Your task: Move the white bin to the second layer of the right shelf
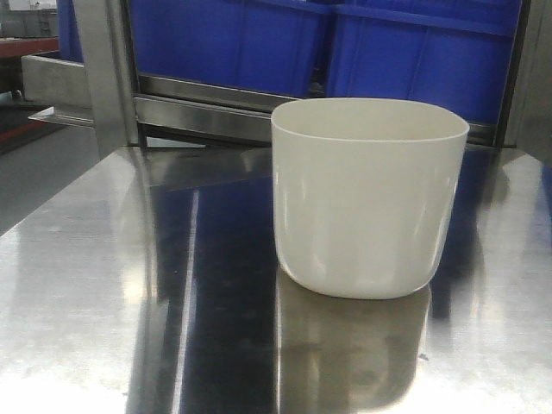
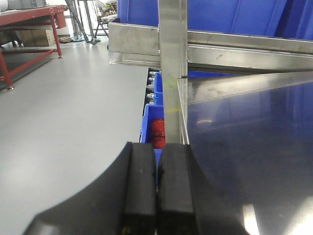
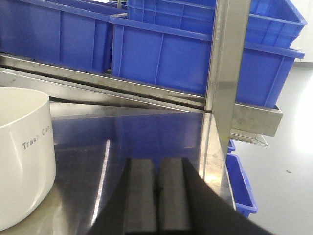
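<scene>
Cream-white plastic, the white bin [image 1: 371,198] bears grey lettering, "Trash Can", on its wall. It stands upright on the steel worktop [image 1: 103,285], right of centre, well short of the far edge, in front of blue crates [image 1: 224,39]. The right gripper [image 3: 156,169] is clenched, pads together and empty, with the bin to its left and apart. The left gripper [image 2: 157,156], likewise clenched and empty, hangs at the worktop's left edge.
</scene>
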Controlling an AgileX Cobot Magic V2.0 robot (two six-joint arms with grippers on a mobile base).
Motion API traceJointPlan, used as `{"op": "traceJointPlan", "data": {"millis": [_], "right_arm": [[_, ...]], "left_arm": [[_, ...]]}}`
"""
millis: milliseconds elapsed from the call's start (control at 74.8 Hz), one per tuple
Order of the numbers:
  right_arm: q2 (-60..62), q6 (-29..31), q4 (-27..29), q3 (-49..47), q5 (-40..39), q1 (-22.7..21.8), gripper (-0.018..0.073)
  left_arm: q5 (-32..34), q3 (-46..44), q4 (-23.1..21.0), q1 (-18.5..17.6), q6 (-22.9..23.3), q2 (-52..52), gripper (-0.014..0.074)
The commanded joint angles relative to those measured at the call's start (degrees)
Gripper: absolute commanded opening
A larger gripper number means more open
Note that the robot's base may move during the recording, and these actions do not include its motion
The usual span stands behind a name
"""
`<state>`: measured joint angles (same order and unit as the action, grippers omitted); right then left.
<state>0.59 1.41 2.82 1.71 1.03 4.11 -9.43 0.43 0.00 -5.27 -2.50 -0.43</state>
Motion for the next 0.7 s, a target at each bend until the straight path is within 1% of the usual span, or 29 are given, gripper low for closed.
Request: {"op": "traceJointPlan", "data": {"millis": [0,682], "right_arm": [[1.2,0.2,-0.3,-1.0,-5.0,-0.3,0.0055],[1.2,0.2,-0.4,-1.0,-4.9,-0.3,0.0055]], "left_arm": [[5.0,2.1,0.0,-0.3,0.3,-0.8,0.0085],[5.0,2.1,0.0,-0.3,0.3,-0.8,0.0085]]}}
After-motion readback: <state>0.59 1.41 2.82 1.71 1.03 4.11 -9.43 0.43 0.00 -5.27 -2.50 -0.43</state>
